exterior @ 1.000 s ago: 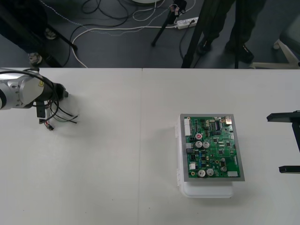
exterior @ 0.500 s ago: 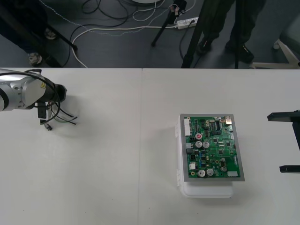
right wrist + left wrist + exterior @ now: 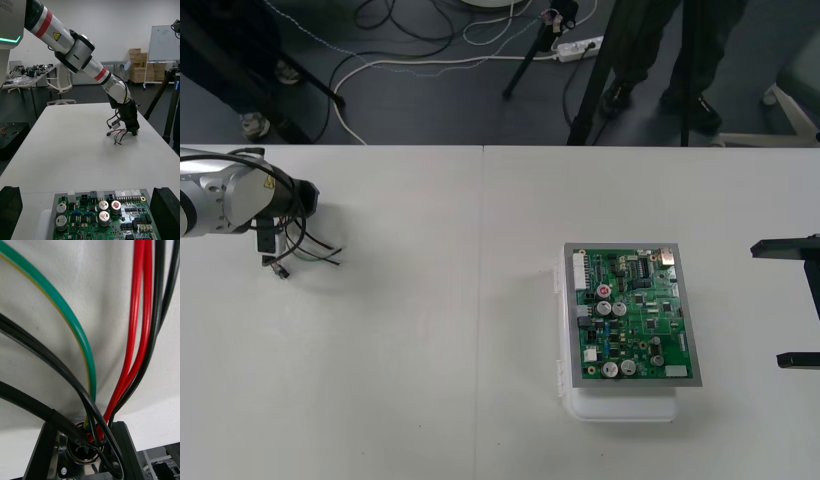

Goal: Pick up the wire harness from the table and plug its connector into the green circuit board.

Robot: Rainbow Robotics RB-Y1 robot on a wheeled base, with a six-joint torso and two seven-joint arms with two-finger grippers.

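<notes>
At the table's far left my left gripper [image 3: 275,240] points down onto the wire harness [image 3: 308,250]. In the left wrist view its two black fingers [image 3: 42,452] are shut on the round metal socket [image 3: 80,450], and red, green and black wires [image 3: 137,333] fan away from it over the table. The right wrist view has the left gripper [image 3: 129,125] over the wires [image 3: 118,135], far beyond the board. The green circuit board [image 3: 630,315] on its white base [image 3: 620,408] lies right of centre. My right gripper [image 3: 805,305] waits open at the right edge, just short of the board [image 3: 105,217].
Bare light tabletop [image 3: 440,330] stretches between the harness and the board. Beyond the far table edge, cables and tripod legs [image 3: 530,50] stand on the dark floor.
The left gripper's fingers have closed on the harness socket, and the wires shifted slightly toward the left. The right arm has not moved.
</notes>
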